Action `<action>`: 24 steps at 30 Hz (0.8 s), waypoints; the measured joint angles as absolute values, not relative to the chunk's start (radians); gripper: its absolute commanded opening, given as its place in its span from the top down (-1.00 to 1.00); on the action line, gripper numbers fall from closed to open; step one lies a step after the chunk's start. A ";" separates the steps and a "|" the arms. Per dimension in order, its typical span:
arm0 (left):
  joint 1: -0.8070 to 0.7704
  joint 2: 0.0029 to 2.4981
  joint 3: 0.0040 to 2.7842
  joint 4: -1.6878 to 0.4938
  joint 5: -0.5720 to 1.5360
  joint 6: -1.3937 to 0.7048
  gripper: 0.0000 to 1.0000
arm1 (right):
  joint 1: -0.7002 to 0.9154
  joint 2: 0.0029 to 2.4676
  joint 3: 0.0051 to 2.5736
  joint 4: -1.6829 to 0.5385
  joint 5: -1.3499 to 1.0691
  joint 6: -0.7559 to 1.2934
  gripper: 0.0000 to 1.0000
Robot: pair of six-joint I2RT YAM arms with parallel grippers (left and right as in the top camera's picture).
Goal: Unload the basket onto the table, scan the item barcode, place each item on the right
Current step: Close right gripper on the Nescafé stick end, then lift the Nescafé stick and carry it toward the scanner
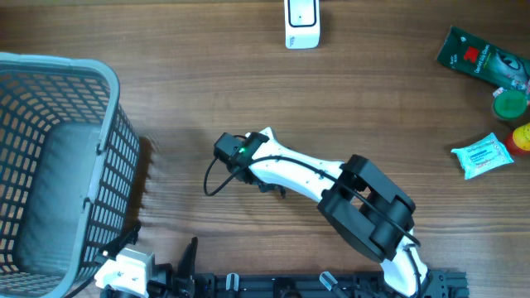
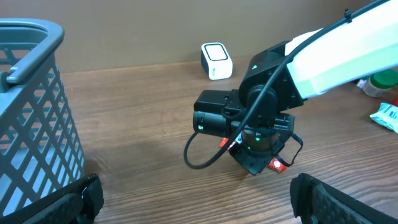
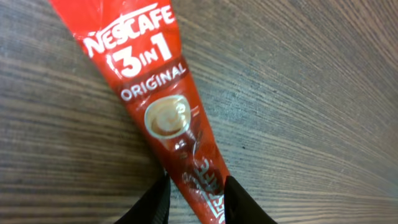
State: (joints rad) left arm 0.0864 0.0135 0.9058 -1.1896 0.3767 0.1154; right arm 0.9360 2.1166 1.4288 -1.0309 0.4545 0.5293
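Note:
A red Nescafé 3-in-1 sachet (image 3: 155, 106) lies flat on the wooden table, running diagonally in the right wrist view. My right gripper (image 3: 196, 186) points down at a slant over it. Its two black fingers (image 3: 155, 202) press the sachet's lower end from both sides. From the left wrist camera red parts of the sachet (image 2: 278, 165) show on both sides of the right gripper (image 2: 249, 124). The white scanner (image 1: 301, 23) stands at the table's far edge. My left gripper (image 2: 199, 199) hovers high at the near left, open, with nothing between its fingers.
A grey mesh basket (image 1: 108, 108) fills the left side. At the far right lie a green packet (image 1: 484, 56), a green lid (image 1: 508, 103), a light-blue pack (image 1: 482, 156) and a yellow object (image 1: 522, 136).

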 measured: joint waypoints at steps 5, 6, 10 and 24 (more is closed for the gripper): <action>0.086 0.014 0.906 -1.190 0.377 0.116 -1.00 | 0.939 2.117 1.417 -0.993 0.454 0.503 0.53; 0.086 0.014 0.906 -1.190 0.377 0.116 -1.00 | 0.937 2.114 1.412 -0.982 0.453 0.484 0.72; 0.086 0.014 0.906 -1.190 0.377 0.116 -1.00 | 0.913 2.090 1.369 -0.893 0.412 0.404 0.91; 0.086 0.014 0.906 -1.189 0.377 0.116 -1.00 | 0.588 1.926 1.382 -1.067 -0.486 -0.105 0.91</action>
State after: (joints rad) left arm 0.0864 0.0135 0.9058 -1.1892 0.3767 0.1158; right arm 0.5884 1.9263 1.3823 -1.0672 -0.4862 -0.1047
